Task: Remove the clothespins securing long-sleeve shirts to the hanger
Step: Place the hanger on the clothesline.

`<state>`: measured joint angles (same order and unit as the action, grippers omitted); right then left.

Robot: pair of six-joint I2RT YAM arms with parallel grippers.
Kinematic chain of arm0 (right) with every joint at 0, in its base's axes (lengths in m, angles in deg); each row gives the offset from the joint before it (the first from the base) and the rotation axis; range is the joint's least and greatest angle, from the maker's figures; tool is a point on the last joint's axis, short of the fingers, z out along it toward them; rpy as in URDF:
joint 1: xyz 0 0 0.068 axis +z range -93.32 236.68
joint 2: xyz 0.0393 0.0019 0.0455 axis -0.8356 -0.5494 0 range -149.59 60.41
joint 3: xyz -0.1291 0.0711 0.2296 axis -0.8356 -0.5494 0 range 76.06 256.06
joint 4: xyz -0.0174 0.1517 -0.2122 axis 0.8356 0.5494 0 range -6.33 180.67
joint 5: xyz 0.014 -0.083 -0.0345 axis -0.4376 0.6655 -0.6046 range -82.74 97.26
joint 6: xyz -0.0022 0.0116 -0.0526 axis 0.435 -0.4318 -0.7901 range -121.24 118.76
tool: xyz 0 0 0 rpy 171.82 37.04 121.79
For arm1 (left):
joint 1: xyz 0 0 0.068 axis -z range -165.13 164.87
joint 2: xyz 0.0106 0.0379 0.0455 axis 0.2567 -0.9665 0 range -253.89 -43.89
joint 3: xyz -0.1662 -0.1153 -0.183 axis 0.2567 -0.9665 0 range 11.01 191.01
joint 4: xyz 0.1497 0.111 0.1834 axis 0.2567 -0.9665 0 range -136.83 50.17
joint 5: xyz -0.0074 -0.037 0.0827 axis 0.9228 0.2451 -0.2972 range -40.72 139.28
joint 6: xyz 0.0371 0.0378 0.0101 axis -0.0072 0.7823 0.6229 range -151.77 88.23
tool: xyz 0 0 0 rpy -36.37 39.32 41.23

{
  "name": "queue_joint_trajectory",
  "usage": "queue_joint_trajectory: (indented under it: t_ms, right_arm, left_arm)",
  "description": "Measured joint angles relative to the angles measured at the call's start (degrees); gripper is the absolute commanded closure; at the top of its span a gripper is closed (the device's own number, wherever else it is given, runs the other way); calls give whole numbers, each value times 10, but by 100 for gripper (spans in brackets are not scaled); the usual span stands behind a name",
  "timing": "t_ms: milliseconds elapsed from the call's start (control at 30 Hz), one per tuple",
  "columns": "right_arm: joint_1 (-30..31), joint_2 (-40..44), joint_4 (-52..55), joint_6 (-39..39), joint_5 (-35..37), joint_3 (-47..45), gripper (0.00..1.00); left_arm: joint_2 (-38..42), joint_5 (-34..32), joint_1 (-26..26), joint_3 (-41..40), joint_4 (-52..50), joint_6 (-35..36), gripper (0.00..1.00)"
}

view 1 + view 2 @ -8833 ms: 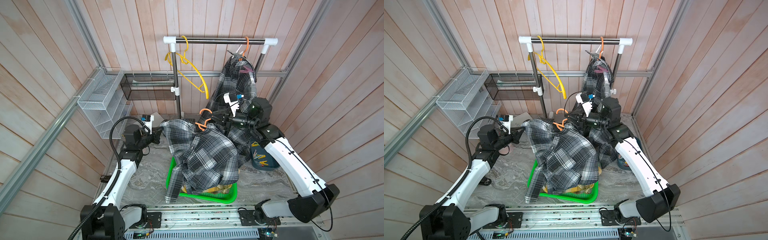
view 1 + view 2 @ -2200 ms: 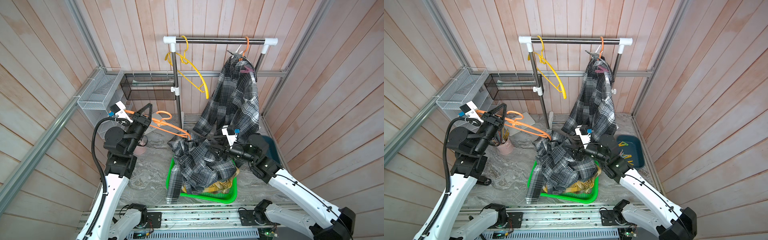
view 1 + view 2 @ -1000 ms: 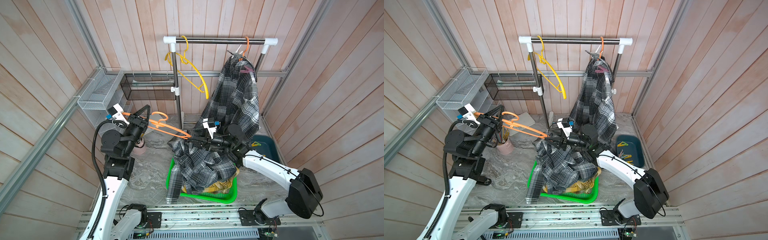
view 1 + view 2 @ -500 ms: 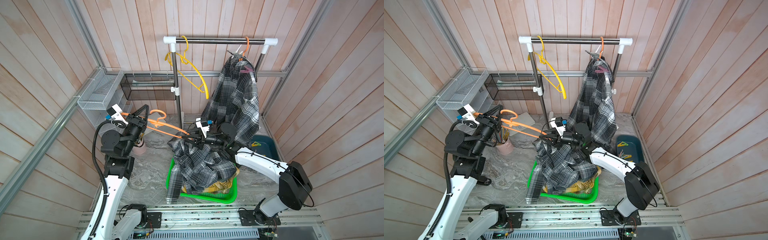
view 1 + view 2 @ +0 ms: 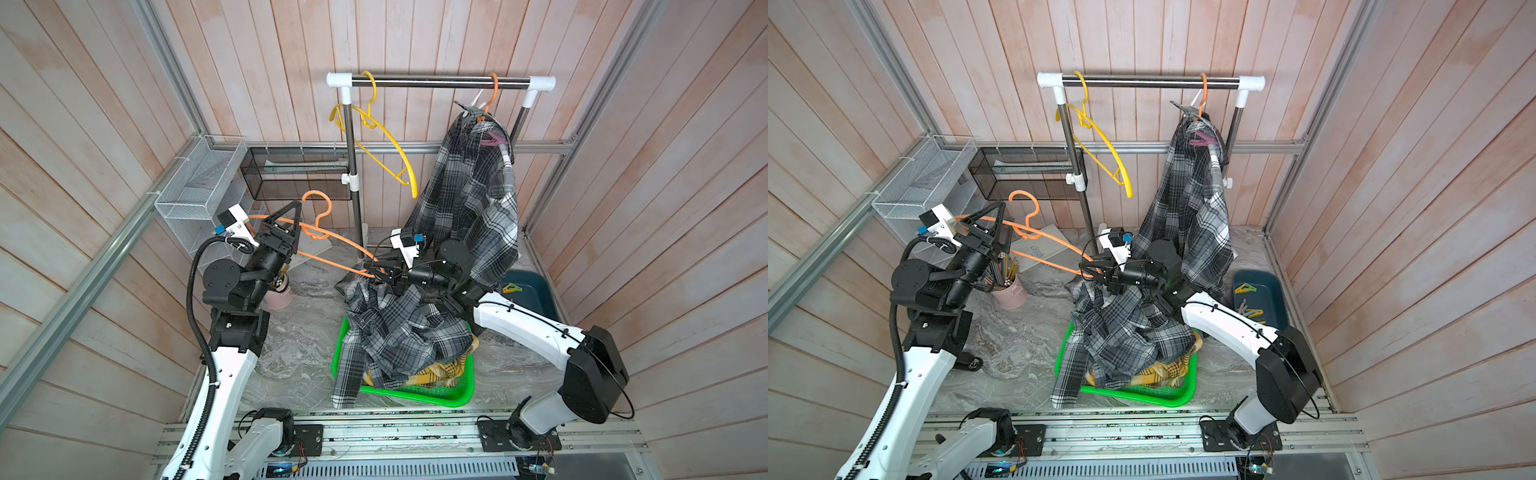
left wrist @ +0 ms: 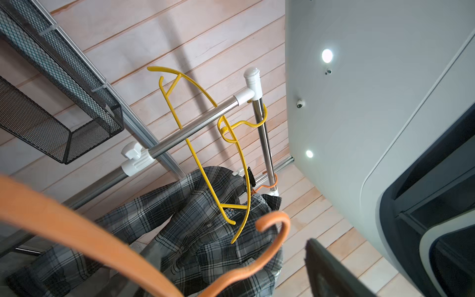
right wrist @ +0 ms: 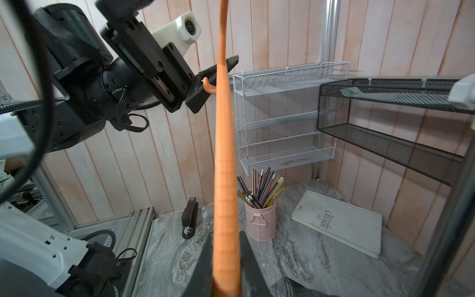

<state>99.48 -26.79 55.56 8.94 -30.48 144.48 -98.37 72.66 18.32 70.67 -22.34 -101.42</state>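
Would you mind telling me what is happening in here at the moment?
The two arms have a bare orange hanger between them. The right pincer is shut on one end of it, while the left pincer stands open at the other end. A loose grey checked shirt lies heaped in the green basket over a yellow shirt. A second grey checked shirt hangs on the rail with a mauve-pink clothespin on its shoulder, so that one is left to do.

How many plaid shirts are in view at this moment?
3. The hanging grey shirt is on the rail; the heaped grey shirt drapes over the green basket; the yellow shirt peeks out beneath it. More may be hidden underneath.
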Motion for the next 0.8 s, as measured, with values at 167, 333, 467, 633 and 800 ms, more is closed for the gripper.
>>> queue_joint_trajectory:
  t_ms: [167, 333, 467, 633, 800]
  right_arm:
    - [0, 49, 108, -10, 70, 24, 100]
    - [-2, 90, 202, -16, 151, 29, 100]
    - [-2, 103, 273, -16, 218, 23, 100]
    - [-4, 116, 360, -7, 287, 18, 100]
    - [-30, 164, 423, 14, 340, -1, 100]
  left_arm:
    - [30, 1, 0, 0, -15, 53, 0]
    - [80, -16, 0, -2, -28, 118, 0]
    - [116, -46, 0, -3, -56, 182, 0]
    - [141, -85, 0, -3, -92, 250, 0]
    - [149, -110, 0, -5, -120, 292, 0]
